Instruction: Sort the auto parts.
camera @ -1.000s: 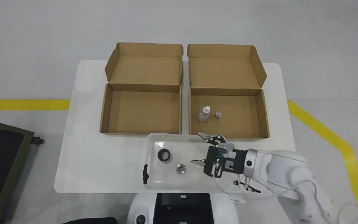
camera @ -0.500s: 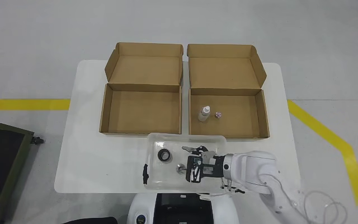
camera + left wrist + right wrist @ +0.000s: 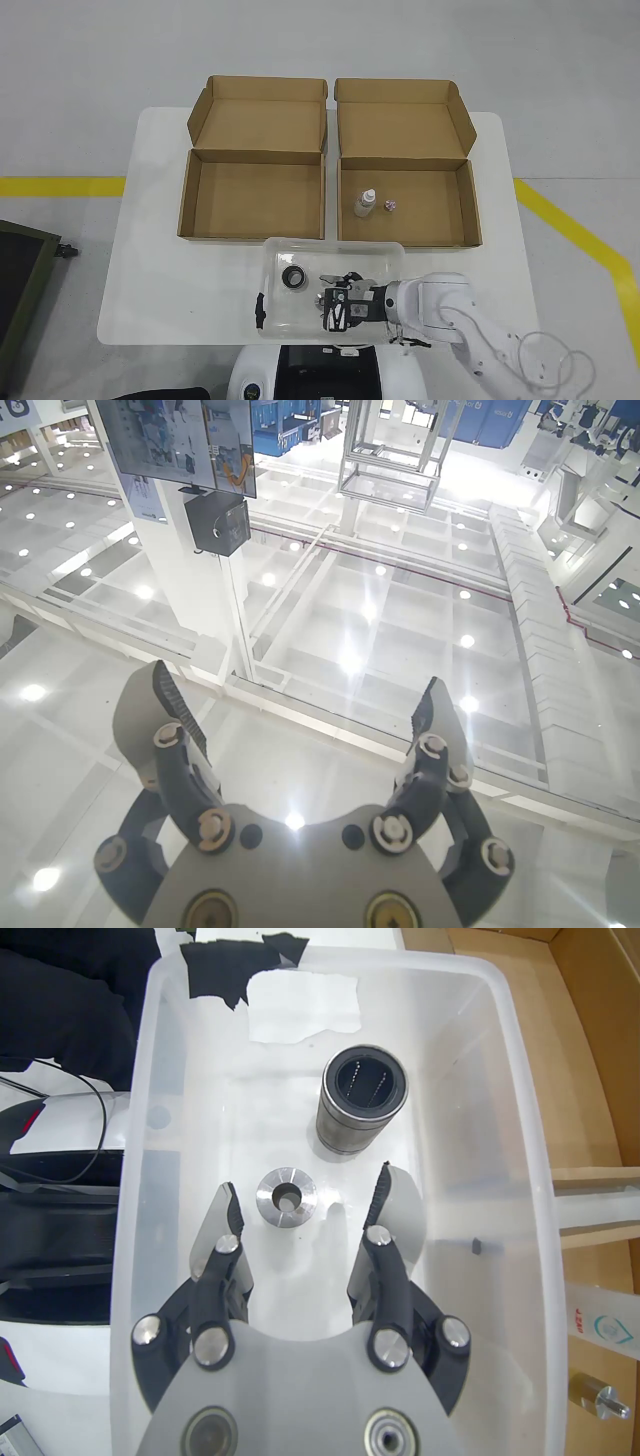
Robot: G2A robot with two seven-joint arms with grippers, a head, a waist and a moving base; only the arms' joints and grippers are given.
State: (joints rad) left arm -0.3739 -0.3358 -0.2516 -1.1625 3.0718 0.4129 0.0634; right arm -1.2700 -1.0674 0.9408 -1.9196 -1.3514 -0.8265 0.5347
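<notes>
Left gripper [image 3: 296, 674]: aimed up at a ceiling, fingers spread wide, nothing between them.
Right gripper [image 3: 306, 1195]: inside the bin [image 3: 505, 1078], low over its floor, fingers spread to either side of the bushing.
Bushing [image 3: 286, 1197]: short silver metal collar with a round bore, standing on end on the bin floor. It sits between the gripper's fingers, nearer one of them, with a gap showing on both sides.
Bearing [image 3: 362, 1100]: dark grey metal cylinder with grooved bands near each end and a black-rimmed open bore. It stands upright in the bin, just past the bushing and apart from it.
Bin: clear plastic tub on the white surface [image 3: 160, 250], with torn black tape [image 3: 235, 958] on its end wall.
Left box [image 3: 252, 200]: open cardboard, just beyond the bin.
Right box [image 3: 400, 205]: open cardboard, also just beyond the bin. On its floor lie a white plastic bottle [image 3: 365, 203] and, just beside that, a tiny part [image 3: 390, 204] too small to make out.
</notes>
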